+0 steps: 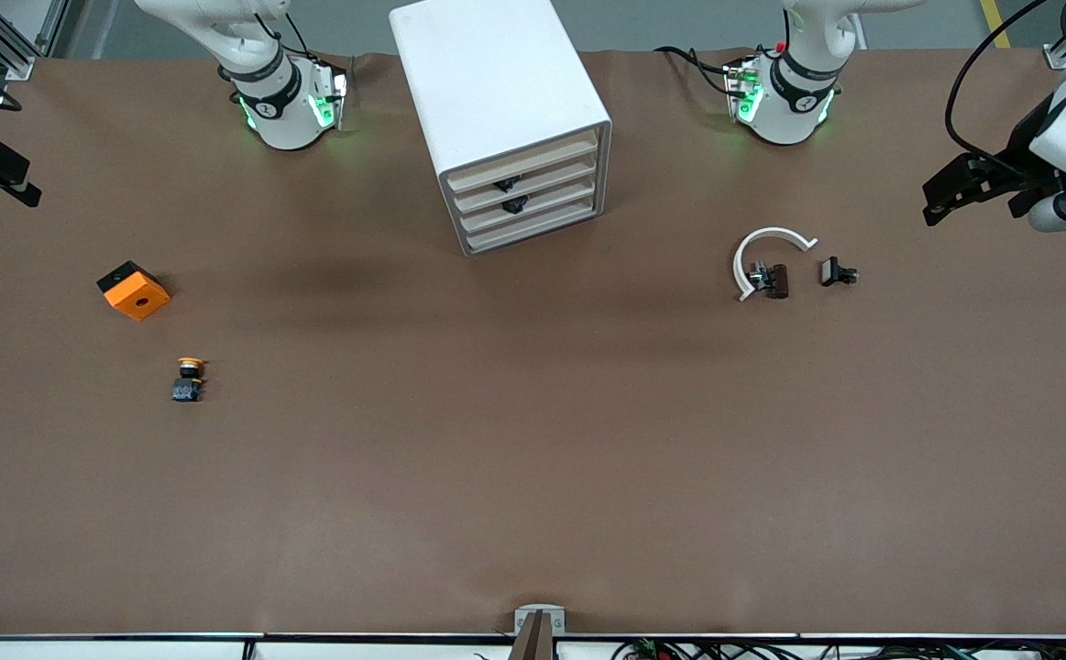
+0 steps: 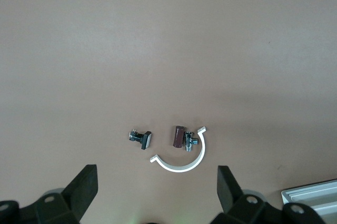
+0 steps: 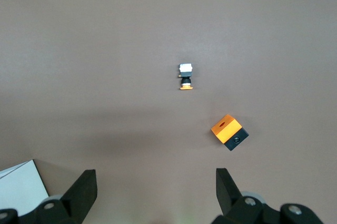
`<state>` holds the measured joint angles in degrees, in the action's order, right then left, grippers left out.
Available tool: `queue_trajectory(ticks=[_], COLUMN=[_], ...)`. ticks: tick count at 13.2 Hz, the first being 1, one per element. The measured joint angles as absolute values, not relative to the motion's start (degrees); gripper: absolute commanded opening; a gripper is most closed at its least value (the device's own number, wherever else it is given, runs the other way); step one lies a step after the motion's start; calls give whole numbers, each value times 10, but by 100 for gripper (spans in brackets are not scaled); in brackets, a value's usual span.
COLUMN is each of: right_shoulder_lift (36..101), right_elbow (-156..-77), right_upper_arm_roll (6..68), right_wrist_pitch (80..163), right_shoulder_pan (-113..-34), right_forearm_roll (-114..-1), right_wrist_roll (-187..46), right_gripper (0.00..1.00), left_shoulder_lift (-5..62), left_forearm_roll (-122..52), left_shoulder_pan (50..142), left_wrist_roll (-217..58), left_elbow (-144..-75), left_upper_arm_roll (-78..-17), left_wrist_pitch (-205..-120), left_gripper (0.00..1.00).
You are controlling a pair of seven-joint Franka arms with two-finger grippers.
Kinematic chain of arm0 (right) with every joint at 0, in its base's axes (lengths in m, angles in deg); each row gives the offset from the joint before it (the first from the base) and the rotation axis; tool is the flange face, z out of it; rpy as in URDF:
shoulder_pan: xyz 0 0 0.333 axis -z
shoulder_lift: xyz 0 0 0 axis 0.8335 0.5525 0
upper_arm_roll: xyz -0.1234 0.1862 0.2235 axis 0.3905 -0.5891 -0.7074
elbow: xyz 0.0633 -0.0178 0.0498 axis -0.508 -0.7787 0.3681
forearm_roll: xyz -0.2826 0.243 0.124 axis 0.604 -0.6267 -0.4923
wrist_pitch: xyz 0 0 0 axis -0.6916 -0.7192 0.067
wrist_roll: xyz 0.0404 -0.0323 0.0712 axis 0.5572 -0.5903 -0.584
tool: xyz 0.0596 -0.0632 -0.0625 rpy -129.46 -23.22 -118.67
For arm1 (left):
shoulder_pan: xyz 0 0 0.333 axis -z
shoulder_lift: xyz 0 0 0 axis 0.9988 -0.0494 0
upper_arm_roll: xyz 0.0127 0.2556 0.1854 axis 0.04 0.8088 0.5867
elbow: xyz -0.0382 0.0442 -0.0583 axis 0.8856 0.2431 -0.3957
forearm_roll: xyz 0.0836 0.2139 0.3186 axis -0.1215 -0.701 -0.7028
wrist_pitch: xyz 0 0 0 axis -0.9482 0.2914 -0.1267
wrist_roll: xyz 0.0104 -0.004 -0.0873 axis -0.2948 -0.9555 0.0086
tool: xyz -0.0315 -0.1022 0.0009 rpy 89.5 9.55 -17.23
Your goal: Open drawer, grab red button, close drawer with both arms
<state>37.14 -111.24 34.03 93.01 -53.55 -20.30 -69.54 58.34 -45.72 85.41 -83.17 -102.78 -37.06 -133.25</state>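
Between the two bases, all four cream-fronted drawers (image 1: 528, 197) of the white cabinet (image 1: 496, 82) shut, so nothing done yet: opening, grabbing and closing all left. No red-capped button in sight, only two dark shapes glimpsed between the drawer fronts, too small to tell; out on the table just the orange-capped button (image 1: 189, 378), orange cube (image 1: 135, 291), white clip (image 1: 752, 261) and two small dark parts beside it. Over the table's two ends, left gripper (image 2: 156, 171) and right gripper (image 3: 156, 171) both spread wide, empty, waiting.

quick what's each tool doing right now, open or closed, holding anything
Left tool: open, empty, up over the table's left-arm end.
Right tool: open, empty, up over the table's right-arm end.
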Motion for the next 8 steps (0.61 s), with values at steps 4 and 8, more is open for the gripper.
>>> queue_trajectory(ticks=[4, 8], right_shoulder_lift=[370, 366], right_elbow=[-1113, -1113], right_upper_arm_roll=[341, 341], right_wrist_pitch=[921, 918], right_shoulder_pan=[-537, -537], right_forearm_roll=[-203, -203], right_wrist_roll=[-686, -685], right_gripper=[100, 100], left_shoulder_lift=[579, 535], left_forearm_roll=[-457, -457], left_shoulder_pan=[854, 859], left_wrist_roll=[-832, -832], left_elbow=[-1026, -998], left_upper_arm_roll=[-371, -373], left_wrist_pitch=[-1332, -1328], left_gripper=[100, 100])
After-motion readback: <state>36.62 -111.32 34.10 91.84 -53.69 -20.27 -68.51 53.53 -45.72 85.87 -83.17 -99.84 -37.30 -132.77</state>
